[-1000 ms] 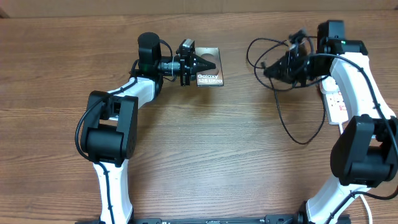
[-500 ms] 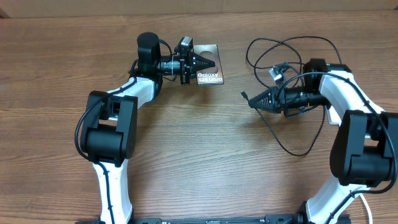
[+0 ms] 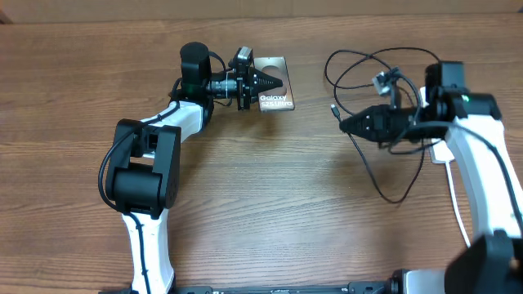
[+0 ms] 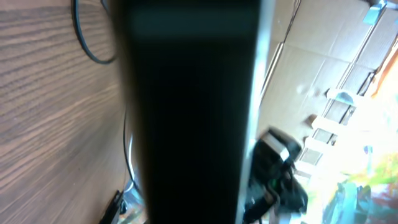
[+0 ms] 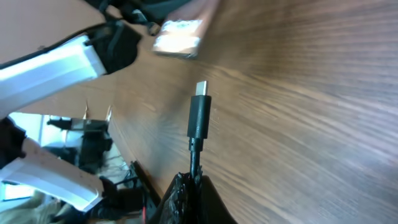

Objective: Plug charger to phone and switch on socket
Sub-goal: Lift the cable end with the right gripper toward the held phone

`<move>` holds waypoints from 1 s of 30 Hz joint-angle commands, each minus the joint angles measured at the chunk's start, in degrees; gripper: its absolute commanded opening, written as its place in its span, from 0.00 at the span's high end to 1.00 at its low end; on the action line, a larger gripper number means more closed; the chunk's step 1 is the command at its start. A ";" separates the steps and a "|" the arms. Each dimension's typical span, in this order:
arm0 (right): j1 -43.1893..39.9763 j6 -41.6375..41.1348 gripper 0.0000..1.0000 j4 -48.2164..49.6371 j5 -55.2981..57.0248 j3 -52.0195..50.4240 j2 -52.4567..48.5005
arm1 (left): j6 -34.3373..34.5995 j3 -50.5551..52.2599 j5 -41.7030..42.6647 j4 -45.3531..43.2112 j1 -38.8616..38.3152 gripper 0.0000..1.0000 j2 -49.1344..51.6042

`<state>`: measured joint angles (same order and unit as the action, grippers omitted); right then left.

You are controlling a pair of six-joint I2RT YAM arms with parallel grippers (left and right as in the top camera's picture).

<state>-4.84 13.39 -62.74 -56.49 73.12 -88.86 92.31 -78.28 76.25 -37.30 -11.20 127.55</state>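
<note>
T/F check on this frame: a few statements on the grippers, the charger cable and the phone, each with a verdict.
1. The right gripper is shut on the thin black charger cable, close to its free end. True.
2. The cable is already plugged into the phone. False: the small black connector hangs free with its metal tip bare, apart from the flat dark grey-brown phone.
3. The left gripper is shut on the phone's side. True.
4. The phone stands on its edge. False: the left gripper holds it up above the wooden table, white lettering up.
</note>
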 commanded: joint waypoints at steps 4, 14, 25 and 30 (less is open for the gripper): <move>0.46 -12.92 0.96 12.24 -0.17 -13.20 7.87 | -2.36 -1.70 -1.90 -0.66 0.31 0.96 -0.83; 13.00 -31.08 0.96 36.46 1.92 -22.56 9.18 | -6.21 -1.70 -1.90 -0.68 0.31 0.96 -0.83; 21.49 -48.37 0.96 51.80 8.76 -22.56 7.41 | -4.87 -1.70 -3.28 -5.44 0.33 0.96 -0.83; 22.14 -51.63 0.96 53.37 11.91 -22.56 5.77 | -4.44 -1.70 -3.45 -5.42 0.33 0.96 -0.83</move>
<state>16.99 -34.61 -10.61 -47.24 50.24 -81.58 87.96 -78.32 73.19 -42.00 -11.20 127.55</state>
